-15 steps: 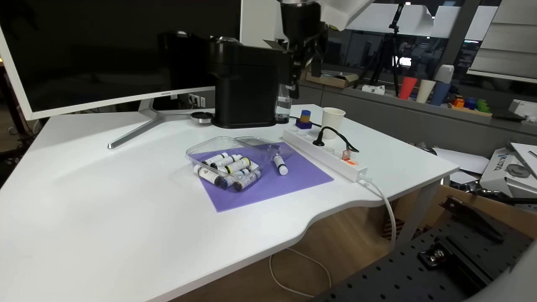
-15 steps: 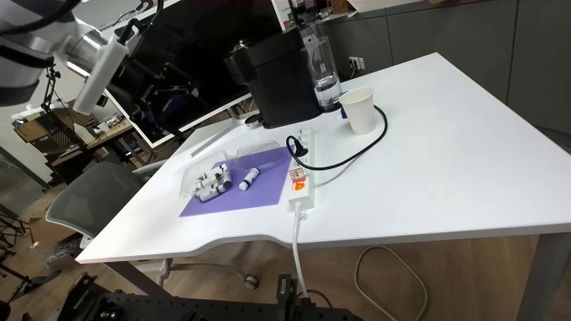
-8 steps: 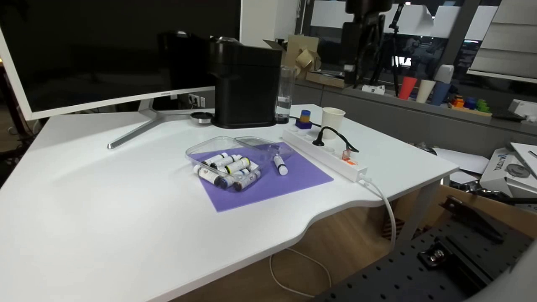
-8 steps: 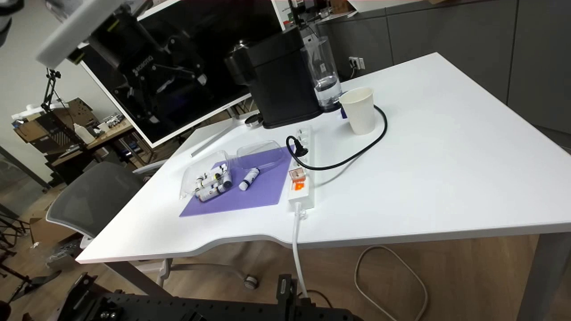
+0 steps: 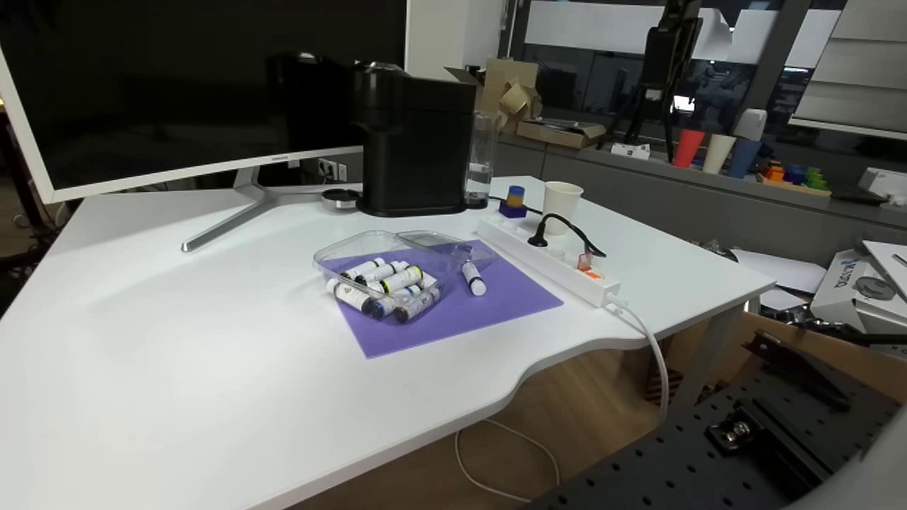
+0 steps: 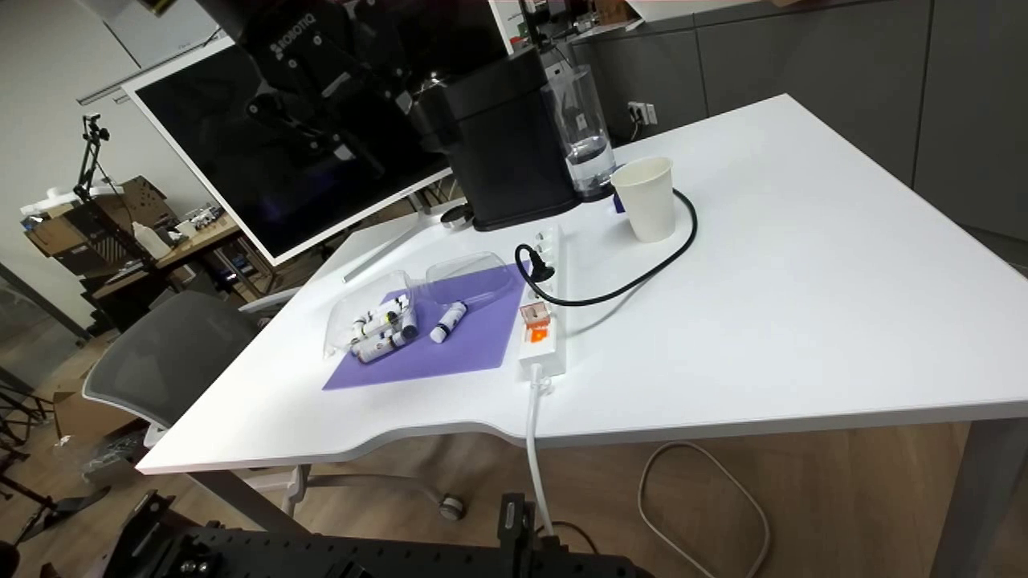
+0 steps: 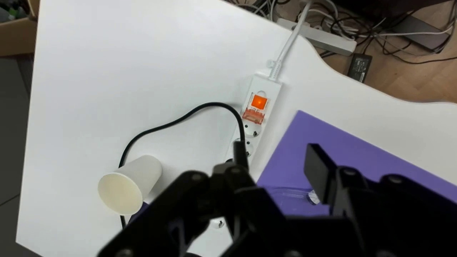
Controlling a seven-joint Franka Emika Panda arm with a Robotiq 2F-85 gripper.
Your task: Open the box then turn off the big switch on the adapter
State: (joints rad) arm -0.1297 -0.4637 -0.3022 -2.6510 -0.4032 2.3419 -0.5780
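Here's the gripper (image 7: 278, 162), up high, hanging well above the white desk (image 6: 763, 321), its fingers (image 7: 240, 153) about half open and closing, the purple mat (image 7: 291, 157) showing far down in the gap. Now the power strip (image 7: 252, 129): it lies on the desk well below the tool, and in the wrist view it slants out past the tip of one finger, partly hidden behind it. Beyond those fingertips, well clear of them, the orange switch (image 7: 259, 102) glows, a see-through reddish flap (image 7: 253, 116) right beside it. A black plug (image 6: 541, 269) sits farther along the strip, a paper cup (image 6: 646, 201) near that. And the clear plastic box (image 6: 350, 311)? Lying open, straddling the mat's edge, small bottles (image 6: 381, 346) heaped in it, its lid (image 6: 470, 274) out on the side nearer the strip. From the wrist, just a bit of clear plastic shows, down between the fingers.
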